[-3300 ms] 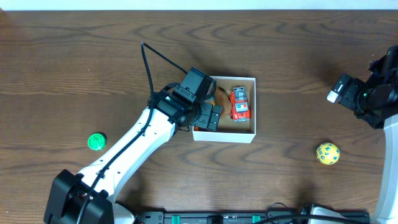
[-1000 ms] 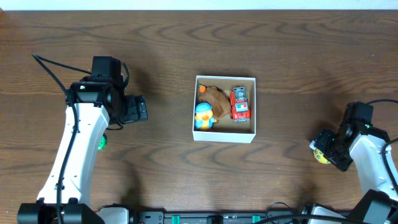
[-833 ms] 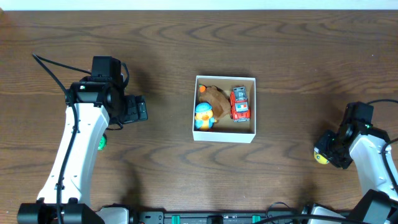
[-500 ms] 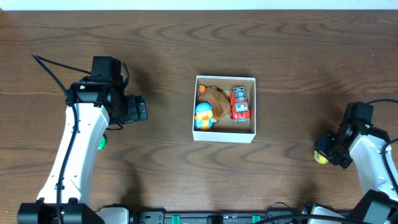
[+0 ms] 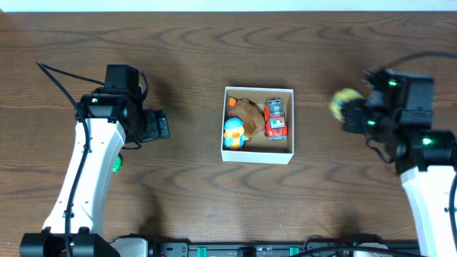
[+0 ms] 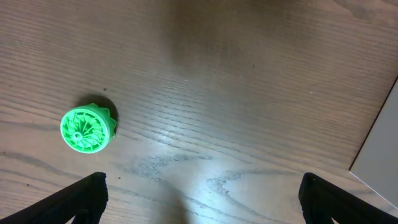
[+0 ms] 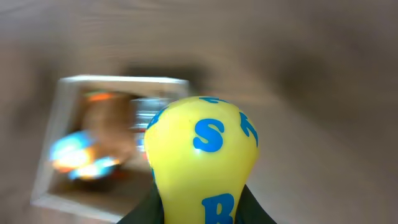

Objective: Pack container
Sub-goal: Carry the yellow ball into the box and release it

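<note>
Clamping the yellow lettered ball (image 7: pixel 202 155) for packing, the right gripper (image 5: pixel 352 114) hangs right of the container (image 5: pixel 257 158); the left gripper (image 6: pixel 202 199) gapes wide, left of it.

Dark wood-grain table (image 5: pixel 343 214), pale strip along far edge.

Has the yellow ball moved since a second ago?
Yes. The yellow ball, held in the right hand, went up-frame and left toward the container: now level with its upper part, nearer its right wall.
</note>
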